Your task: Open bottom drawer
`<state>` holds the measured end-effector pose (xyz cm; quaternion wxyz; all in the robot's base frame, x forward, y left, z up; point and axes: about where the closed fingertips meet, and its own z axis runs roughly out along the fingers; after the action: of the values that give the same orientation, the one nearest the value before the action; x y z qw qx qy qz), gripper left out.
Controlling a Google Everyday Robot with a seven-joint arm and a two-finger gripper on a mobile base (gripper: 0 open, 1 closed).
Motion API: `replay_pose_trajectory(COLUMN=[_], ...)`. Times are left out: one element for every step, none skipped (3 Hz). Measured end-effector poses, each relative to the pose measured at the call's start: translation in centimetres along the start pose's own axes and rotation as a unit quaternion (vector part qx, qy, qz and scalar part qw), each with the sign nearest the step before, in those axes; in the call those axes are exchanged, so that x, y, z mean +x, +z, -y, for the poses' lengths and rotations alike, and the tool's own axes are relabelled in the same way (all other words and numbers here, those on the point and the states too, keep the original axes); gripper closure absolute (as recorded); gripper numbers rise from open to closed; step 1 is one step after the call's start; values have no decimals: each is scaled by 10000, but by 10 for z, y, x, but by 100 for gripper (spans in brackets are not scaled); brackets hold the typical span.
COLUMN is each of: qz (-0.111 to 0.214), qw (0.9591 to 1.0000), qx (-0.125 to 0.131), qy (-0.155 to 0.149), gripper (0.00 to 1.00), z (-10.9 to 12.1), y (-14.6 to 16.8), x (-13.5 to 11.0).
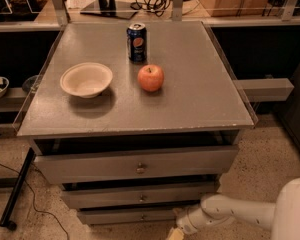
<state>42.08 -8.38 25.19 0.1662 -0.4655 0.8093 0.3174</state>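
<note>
The gripper (175,233) sits at the picture's lower edge, just in front of the right end of the bottom drawer (121,217); it is open. That drawer is the lowest and slimmest of 3 grey fronts, under the middle drawer (105,197). On the cabinet top (200,84) stand a white bowl (86,80), a red apple (150,77) and a blue soda can (137,42).
</note>
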Motion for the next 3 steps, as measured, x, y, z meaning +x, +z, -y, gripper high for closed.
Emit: replay_pose_trajectory(qz=[31, 33, 277], qw=[9997, 9997, 9989], qx=[225, 227, 367], qy=[100, 99, 38], gripper=[0, 0, 0], z=[14, 14, 18], y=[16, 16, 6], x=[-2, -3, -16])
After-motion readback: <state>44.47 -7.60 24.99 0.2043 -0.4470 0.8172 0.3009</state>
